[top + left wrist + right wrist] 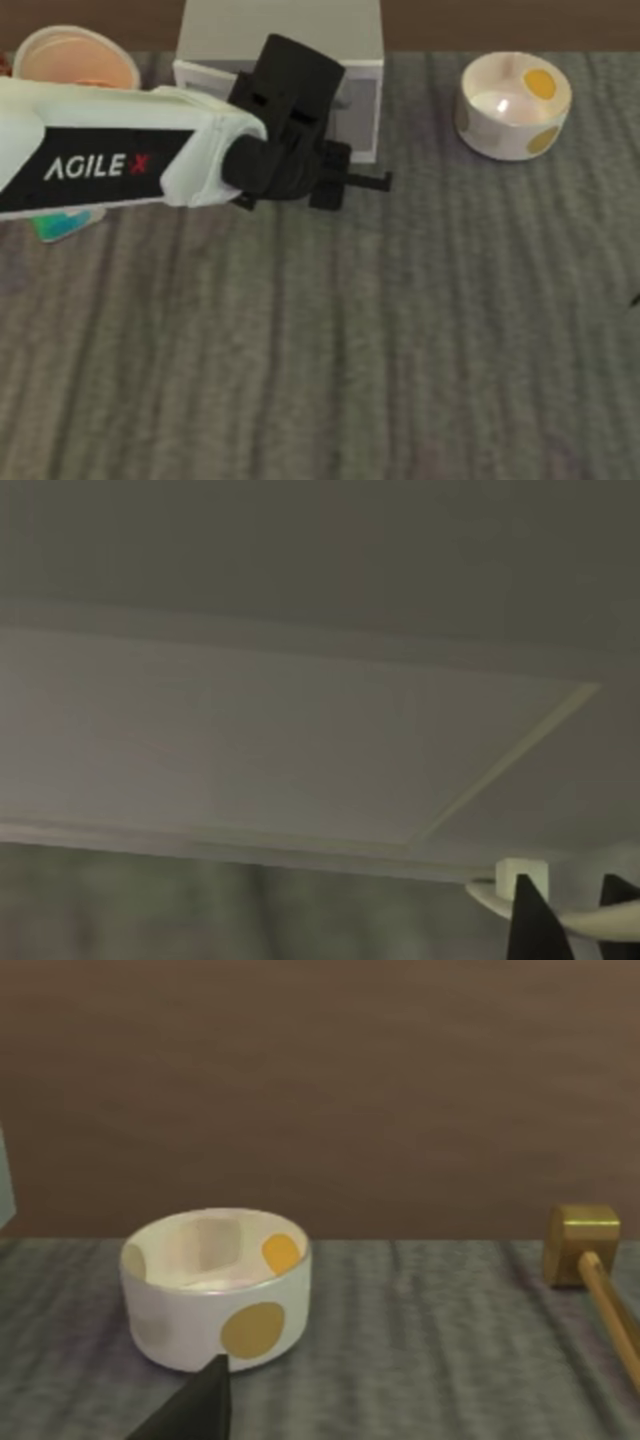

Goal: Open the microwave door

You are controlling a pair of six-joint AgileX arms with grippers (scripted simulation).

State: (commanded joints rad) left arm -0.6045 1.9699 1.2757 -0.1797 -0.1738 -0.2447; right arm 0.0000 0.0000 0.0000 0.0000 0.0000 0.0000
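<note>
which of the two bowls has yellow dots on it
The white bowl at the top view's right of the microwave. The other bowl, at its left beside the left arm, is plain with a pinkish inside.

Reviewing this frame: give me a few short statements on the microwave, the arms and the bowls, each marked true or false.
1. The left gripper is at the front of the boxy silver-grey microwave. True.
2. The round white bowl with yellow spots sits left of the microwave. False: it sits to the right.
3. The left wrist view shows the silver-framed microwave door close up. True.
4. The right arm reaches over the microwave. False: only the left arm does.
</note>
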